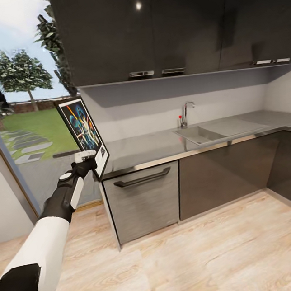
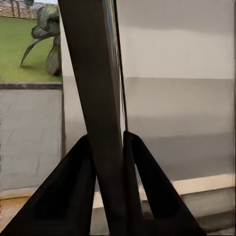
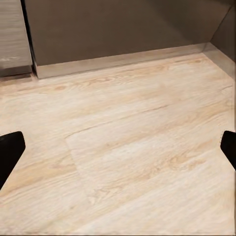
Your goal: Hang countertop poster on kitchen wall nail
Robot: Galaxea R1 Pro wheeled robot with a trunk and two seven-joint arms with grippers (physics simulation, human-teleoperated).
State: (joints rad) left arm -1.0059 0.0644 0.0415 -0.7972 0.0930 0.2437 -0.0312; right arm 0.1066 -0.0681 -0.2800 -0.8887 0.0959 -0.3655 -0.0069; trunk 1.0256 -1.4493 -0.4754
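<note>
Shiny grey steel ran right across the head view: the kitchen countertop (image 1: 163, 144) with its sink (image 1: 199, 134) and tap (image 1: 185, 114), dark cabinets (image 1: 171, 24) above. At the counter's left end the left gripper (image 1: 89, 163) had the poster (image 1: 83, 131) by its left side edge, near the lower corner, held upright and off the counter, artwork facing into the room, with the window (image 1: 25, 128) and the lawn behind it. I couldn't spot a nail on any wall from there.

The left wrist view was basically the poster edge-on (image 2: 101, 98), pinched between the two dark fingers (image 2: 69, 196), which were closed tight on the frame.

The right wrist view was just wooden floor (image 3: 128, 147) and the cabinet base. The right gripper (image 3: 118, 152) had its fingertips (image 3: 10, 152) at opposite edges of the picture, spread wide with nothing in it.

My take: the pickup was done and the carry was the step in hand. A tall thin frame held low down by its side edge will probably want to swing, so I'd turn slowly, keep it upright, and steer the top corner clear of the cabinets while hunting for the nail.
</note>
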